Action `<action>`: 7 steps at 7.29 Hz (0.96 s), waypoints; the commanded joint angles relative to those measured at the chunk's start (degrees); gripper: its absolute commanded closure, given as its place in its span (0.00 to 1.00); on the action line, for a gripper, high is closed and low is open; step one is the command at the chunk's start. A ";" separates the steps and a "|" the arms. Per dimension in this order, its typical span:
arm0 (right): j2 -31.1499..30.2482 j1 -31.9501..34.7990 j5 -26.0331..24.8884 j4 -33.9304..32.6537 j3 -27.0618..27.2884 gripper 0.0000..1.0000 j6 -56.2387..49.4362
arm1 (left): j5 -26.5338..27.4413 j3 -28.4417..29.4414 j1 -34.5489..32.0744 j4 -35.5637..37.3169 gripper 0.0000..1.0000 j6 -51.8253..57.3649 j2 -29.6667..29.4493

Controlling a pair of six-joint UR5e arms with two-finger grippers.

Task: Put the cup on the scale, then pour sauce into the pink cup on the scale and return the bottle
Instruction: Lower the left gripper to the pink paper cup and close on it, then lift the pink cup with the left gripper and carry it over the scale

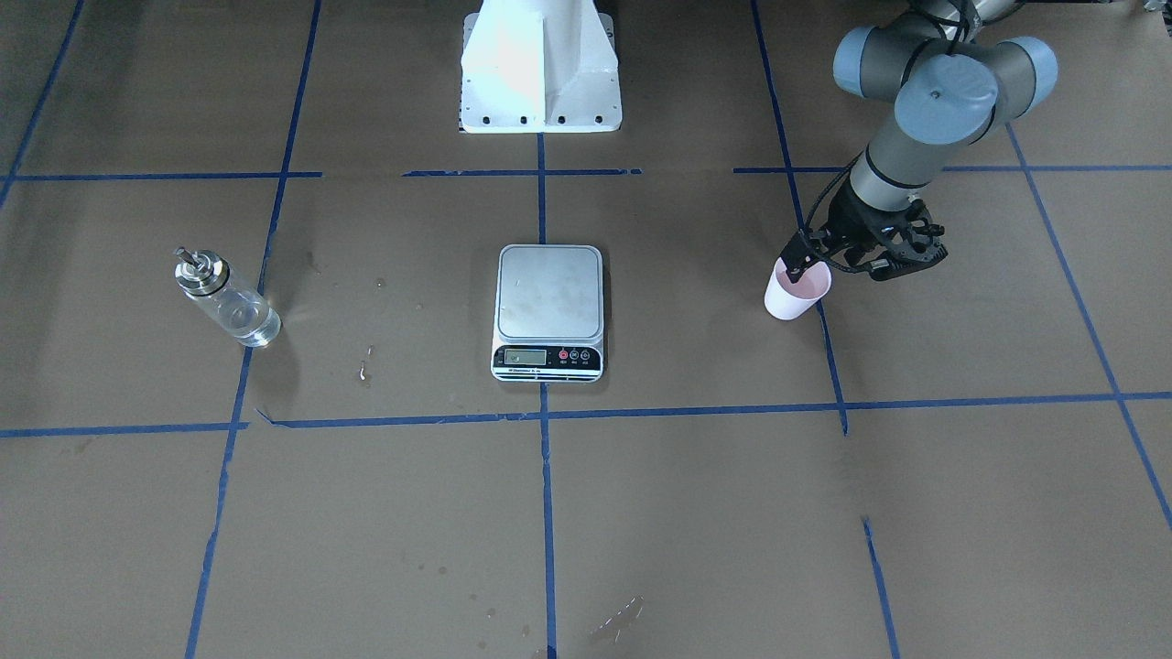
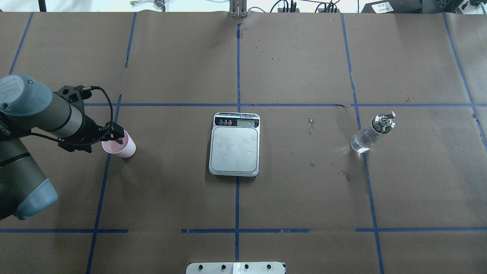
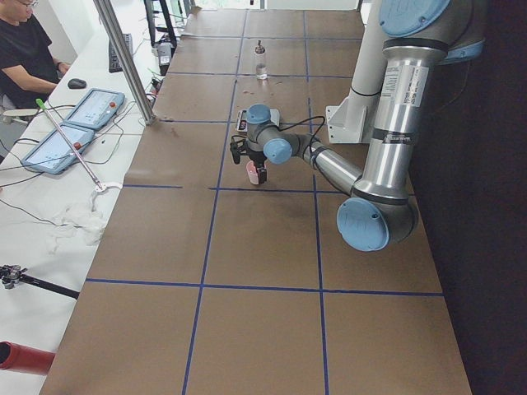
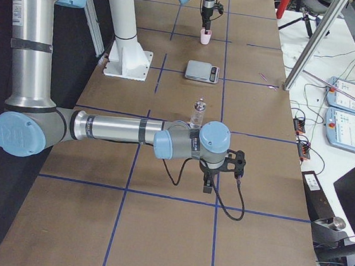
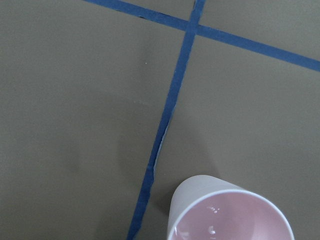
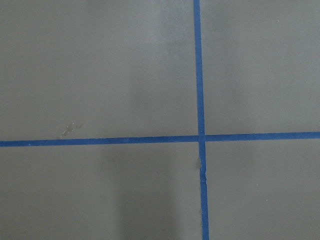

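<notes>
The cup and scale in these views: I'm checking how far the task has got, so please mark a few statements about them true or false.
1. The cup stands on the scale. False: it is apart from the scale, on the robot's left side.
2. The scale's platform is bare. True.
3. The bottle stands upright, apart from the scale. True.
4. The left gripper is at the bottle. False: it is at the cup's rim.
5. The cup is full to the brim. False: its pink inner wall shows well below the rim.
</notes>
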 commanded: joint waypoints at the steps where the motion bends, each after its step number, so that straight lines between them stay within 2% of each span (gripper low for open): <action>1: 0.00 0.00 0.00 0.00 -0.02 0.00 0.00 | -0.10 0.77 0.07 -0.39 0.30 -0.03 -0.01; 3: 0.00 0.00 0.00 0.00 -0.02 0.00 0.00 | -0.01 0.77 0.42 -0.39 0.65 -0.03 -0.01; 4: 0.00 0.00 0.09 0.00 -0.02 0.00 0.00 | -0.01 0.77 0.60 -0.31 0.92 -0.03 -0.18; 5: 0.00 0.00 0.09 0.00 -0.02 0.00 0.00 | -0.10 0.51 0.60 -0.31 1.00 -0.12 -0.36; 6: 0.00 0.00 0.09 0.00 -0.02 0.00 0.00 | -0.53 -0.45 0.43 -0.05 1.00 -0.21 -0.54; 7: 0.09 0.00 0.26 0.00 0.06 0.00 0.00 | -0.62 -4.46 -0.18 1.61 1.00 -0.21 -0.36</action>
